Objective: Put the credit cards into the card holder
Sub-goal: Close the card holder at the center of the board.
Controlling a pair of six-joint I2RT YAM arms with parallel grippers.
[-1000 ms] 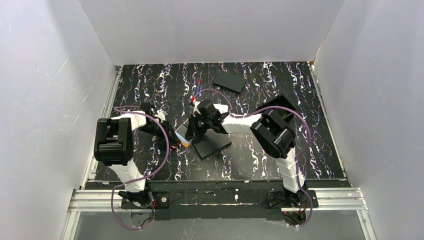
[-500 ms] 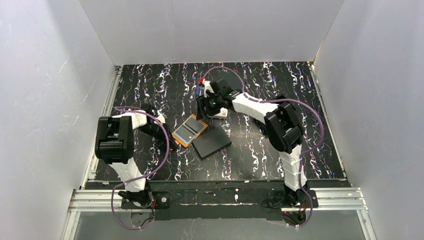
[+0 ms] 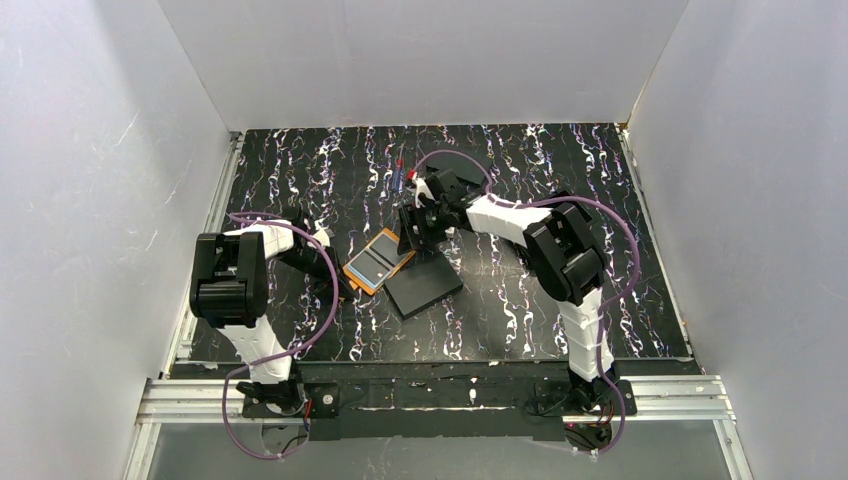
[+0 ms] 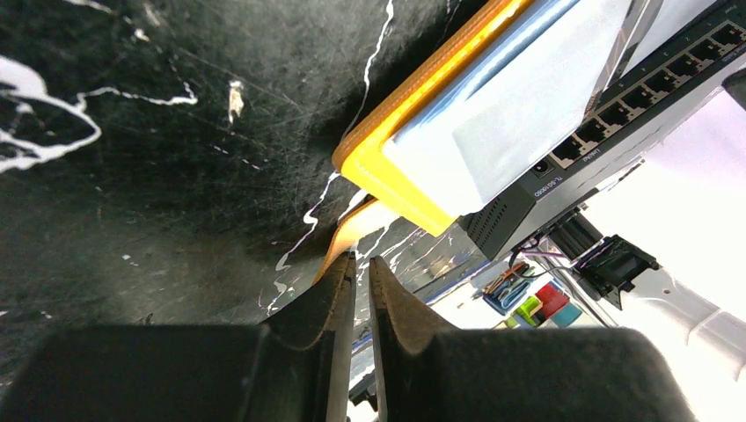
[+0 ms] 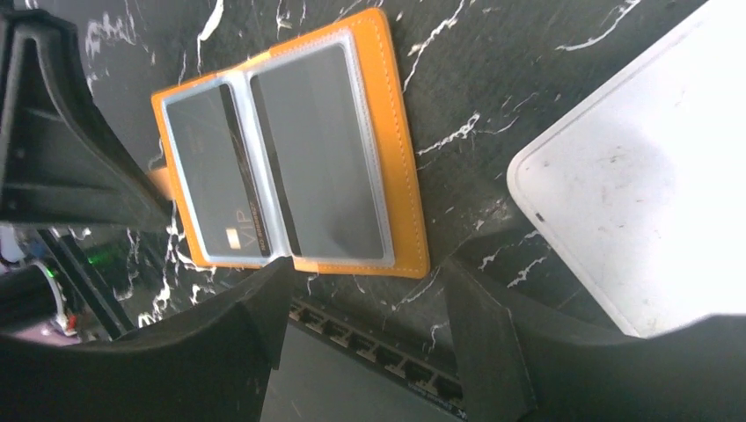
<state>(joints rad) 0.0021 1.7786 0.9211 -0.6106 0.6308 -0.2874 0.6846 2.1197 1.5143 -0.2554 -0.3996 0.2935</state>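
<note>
Your black, white-veined marble-look table (image 3: pixel 300 170) carries a flat black plastic network box (image 3: pixel 425 288) mid-table. Your right gripper (image 3: pixel 412 235) hangs spread wide at the box's 12 o'clock. Your left gripper (image 4: pixel 361 262), at 9 o'clock, is closed beside the clasp tab (image 4: pixel 352 233) of the small orange folding card holder (image 3: pixel 378 262). The holder lies open against the box's 10 o'clock edge, with two dark credit cards (image 5: pixel 317 149) in its sleeves.

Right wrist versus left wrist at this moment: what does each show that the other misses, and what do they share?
Only the right wrist: the card holder lying open face-up, a dark card in each clear sleeve, a white slab beside it, and the right gripper with jaws open. Only the left wrist: the narrow gap between the left gripper's fingers, beside the holder's orange tab. Both: the holder's orange edge and the black network switch with its ports.
</note>
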